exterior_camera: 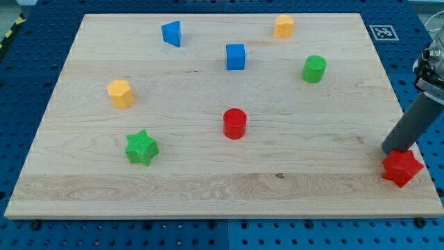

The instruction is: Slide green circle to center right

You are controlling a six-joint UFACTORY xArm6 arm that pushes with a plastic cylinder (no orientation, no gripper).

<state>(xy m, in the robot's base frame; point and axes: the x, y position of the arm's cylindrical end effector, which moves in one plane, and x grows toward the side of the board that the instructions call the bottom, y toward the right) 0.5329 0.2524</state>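
The green circle is a short green cylinder standing on the wooden board, in the upper right part of the view. My tip is the lower end of the dark rod at the view's right edge, low on the board. It sits far below and to the right of the green circle. It touches or nearly touches the top left of a red star.
A yellow heart-like block lies at the top right, a blue cube and a blue triangle at the top middle. A yellow block and green star lie left. A red cylinder stands near the centre.
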